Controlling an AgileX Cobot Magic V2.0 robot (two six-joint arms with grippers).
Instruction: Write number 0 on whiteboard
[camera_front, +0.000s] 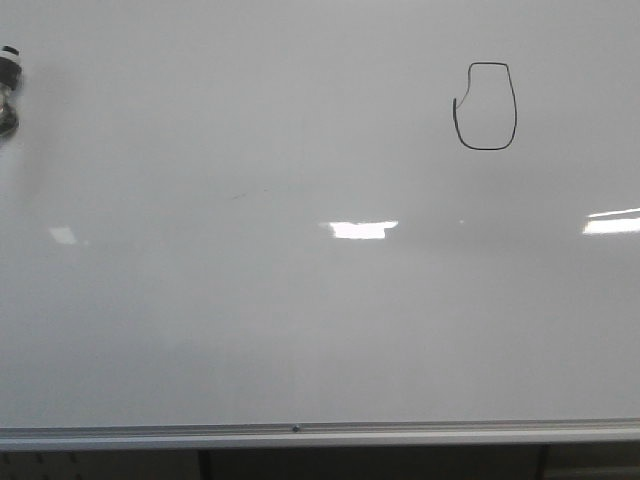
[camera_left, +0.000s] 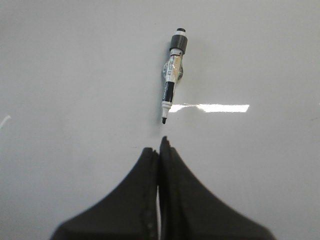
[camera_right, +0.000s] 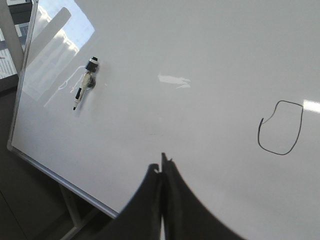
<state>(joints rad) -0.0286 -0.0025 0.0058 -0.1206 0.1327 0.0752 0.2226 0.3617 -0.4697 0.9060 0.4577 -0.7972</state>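
My left fingers (camera_left: 160, 150) pressed together, empty | my right fingers (camera_right: 162, 167) pressed together, empty | number 0 (camera_front: 486, 107) drawn upper right on whiteboard (camera_front: 300, 330) | marker (camera_left: 172, 75) mounted on whiteboard, untouched

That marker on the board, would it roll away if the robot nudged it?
Probably not: the marker is held on the upright whiteboard by a round mount. It seems rigid and light. Its uncapped tip may smear ink if pushed.
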